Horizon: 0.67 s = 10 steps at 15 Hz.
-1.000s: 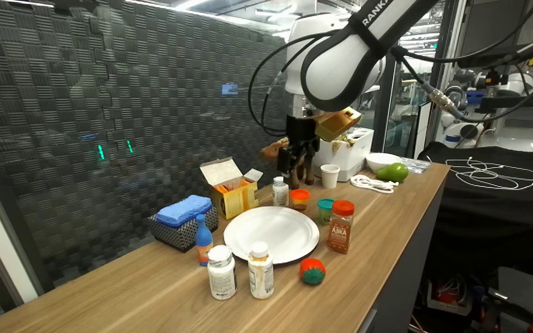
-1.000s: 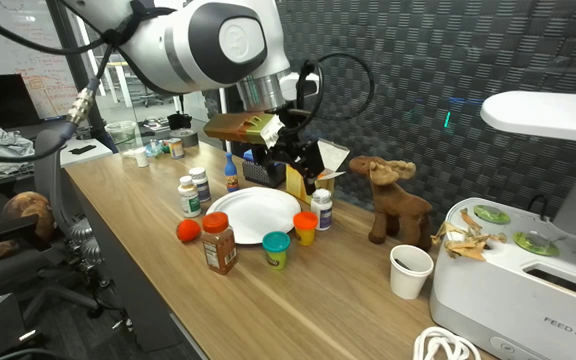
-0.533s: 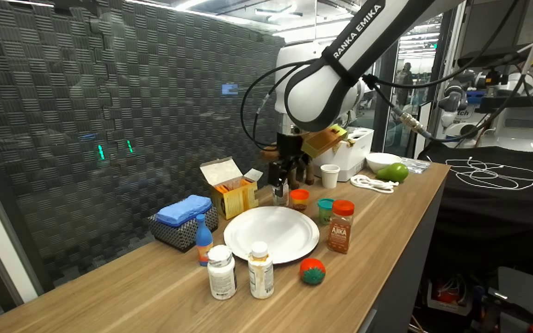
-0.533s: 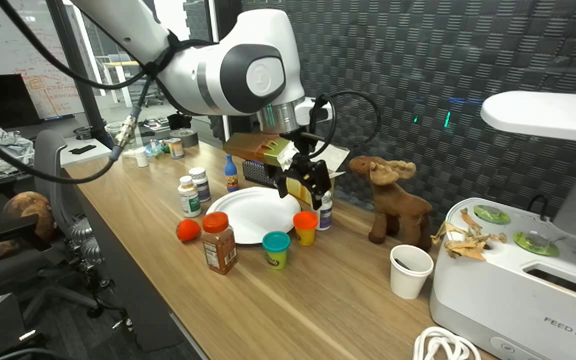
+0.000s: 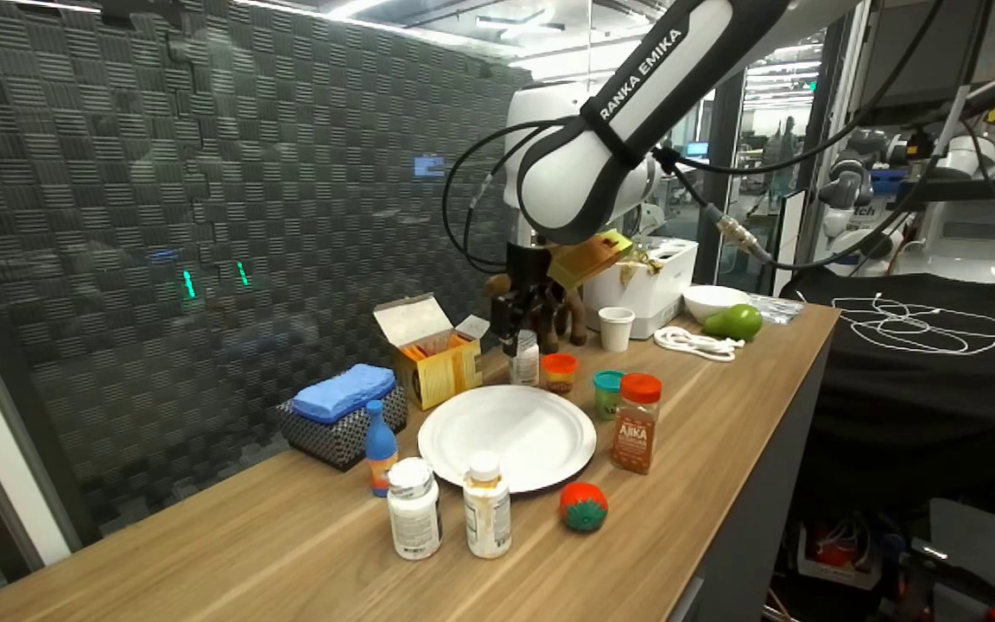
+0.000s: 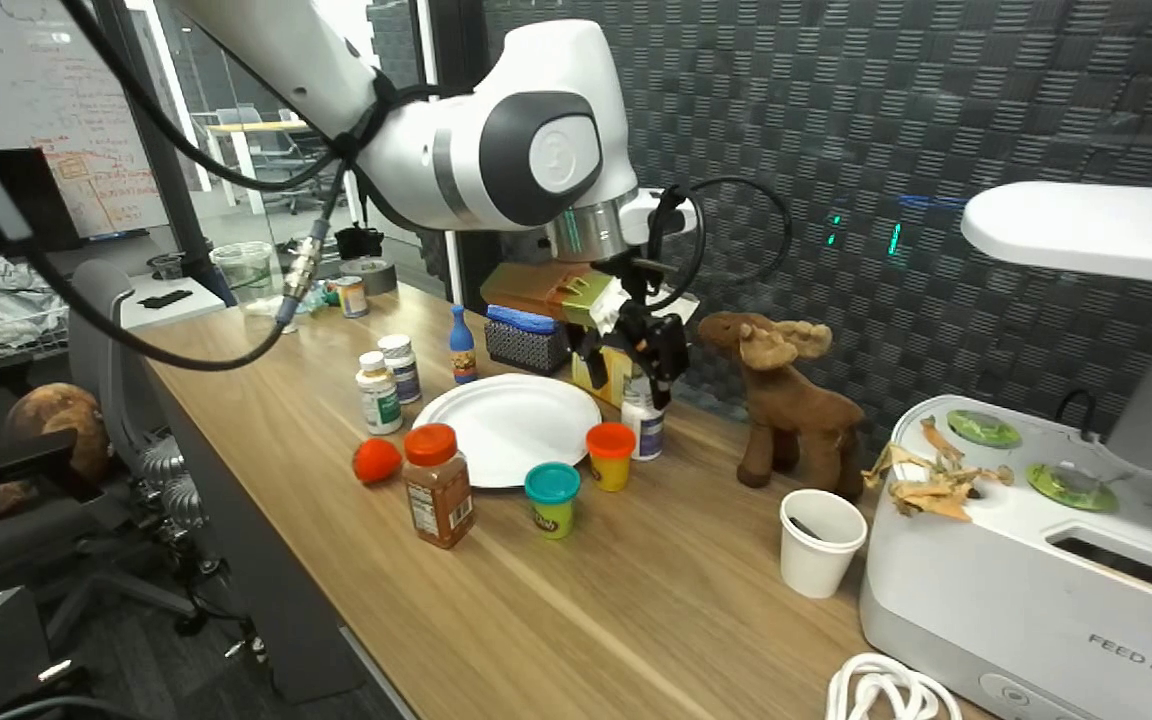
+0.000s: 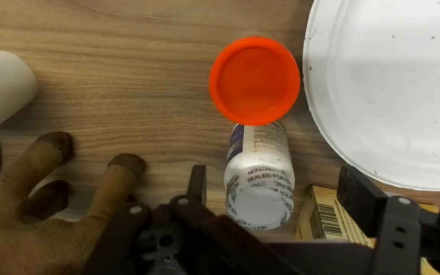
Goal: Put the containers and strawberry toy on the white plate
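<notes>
The gripper [image 7: 275, 187] is hovering open with nothing in its grasp, its fingers [image 7: 359, 202] standing apart on either side of a white bottle [image 7: 259, 177], so picking up that bottle is probably the step in hand. The cap [image 7: 260, 210] is sitting nearer the finger on the side of the toy moose [image 6: 796, 415], so a good grasp is calling for a small shift that way, then a straight descent until both fingers are facing the bottle's body. An orange-topped tub [image 7: 254, 81] is standing just beside the bottle and a yellow box [image 7: 329, 217] is standing near the opposite finger, so drifting sideways would be risking a knock; closing gently and lifting straight up should be keeping the bottle steady. It is standing upright beneath the gripper, its cap between the fingers in the wrist view; whether either finger is touching it, I cannot tell. The white plate [image 7: 395, 95] is lying beyond the box-side finger, and the toy strawberry [image 5: 584, 507] is resting well apart from the gripper, on the plate's far side.
</notes>
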Motion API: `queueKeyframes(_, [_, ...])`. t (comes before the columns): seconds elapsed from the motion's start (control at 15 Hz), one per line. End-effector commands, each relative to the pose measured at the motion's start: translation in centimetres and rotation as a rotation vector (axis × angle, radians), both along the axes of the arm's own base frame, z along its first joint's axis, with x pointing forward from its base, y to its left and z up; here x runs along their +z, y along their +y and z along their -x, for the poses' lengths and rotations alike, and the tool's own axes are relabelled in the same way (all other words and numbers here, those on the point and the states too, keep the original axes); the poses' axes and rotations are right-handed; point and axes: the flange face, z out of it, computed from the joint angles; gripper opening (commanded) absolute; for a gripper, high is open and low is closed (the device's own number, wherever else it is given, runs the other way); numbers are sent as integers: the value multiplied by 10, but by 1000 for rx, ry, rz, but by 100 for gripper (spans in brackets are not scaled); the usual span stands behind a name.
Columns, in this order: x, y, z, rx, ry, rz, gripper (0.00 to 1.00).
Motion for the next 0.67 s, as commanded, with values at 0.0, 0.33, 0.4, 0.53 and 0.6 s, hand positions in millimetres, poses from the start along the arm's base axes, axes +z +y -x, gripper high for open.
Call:
queueKeyframes(0.0, [11,5,-13,-5,-45,-6,58])
queueKeyframes(0.33, [17,17,1,16,-21,13,20])
queueKeyframes(0.4, [19,20,3,21,-21,18,19])
queueKeyframes(0.53, [30,27,7,35,-29,45,19])
queueKeyframes(0.6, [44,29,9,40,-44,79,19])
